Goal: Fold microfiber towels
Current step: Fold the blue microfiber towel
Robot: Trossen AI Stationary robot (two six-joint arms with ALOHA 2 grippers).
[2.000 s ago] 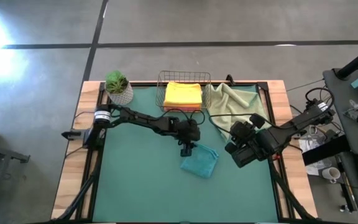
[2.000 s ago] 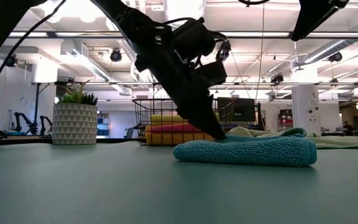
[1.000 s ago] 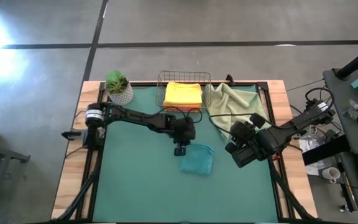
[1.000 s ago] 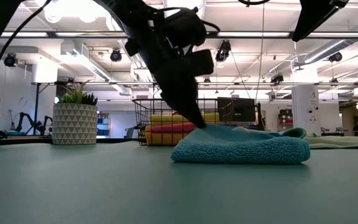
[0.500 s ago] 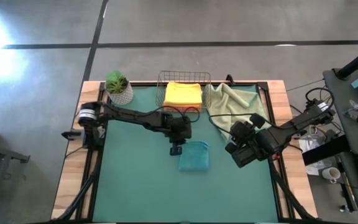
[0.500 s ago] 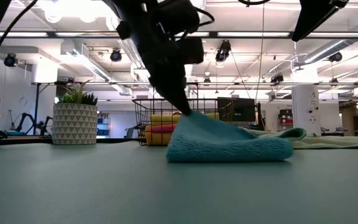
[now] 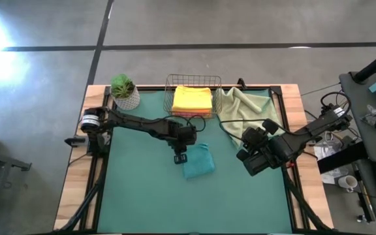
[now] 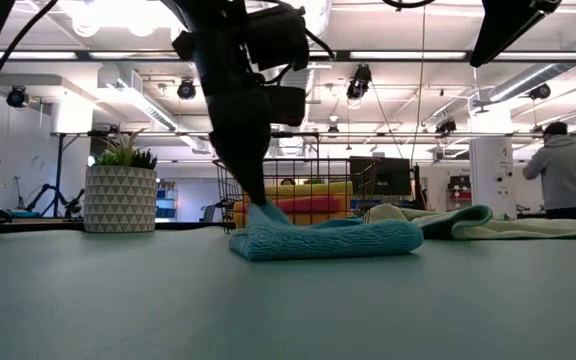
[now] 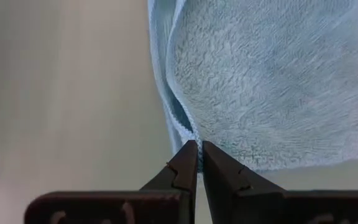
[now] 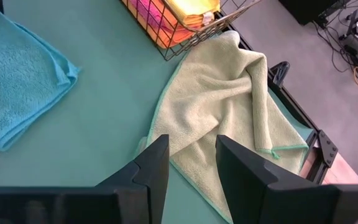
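A folded teal towel lies on the green mat near the table's middle. My left gripper stands at the towel's left edge, pointing steeply down, and is shut on that edge. My right gripper hangs open above the mat's right part, with nothing between its fingers. A pale sage green towel lies crumpled at the far right, partly over the mat's edge. A wire basket at the far edge holds a folded yellow towel on top of pink and orange ones. My left gripper pinches the teal towel's hemmed edge at its left corner between its two fingertips, where the layers bunch into a small ridge. The fingers come from above, pointing steeply down. The held edge is raised slightly; the remainder lies flat on the mat.
A potted plant stands at the far left corner. The mat's near half is bare. A person stands in the room far behind the table. Desks with gear sit beyond the table's right side.
My left gripper has closed and gone toward the table's left edge, and has tipped from a slant to nearly straight down. It has dragged the teal towel along the mat with it; the held corner rose briefly and has sunk low again.
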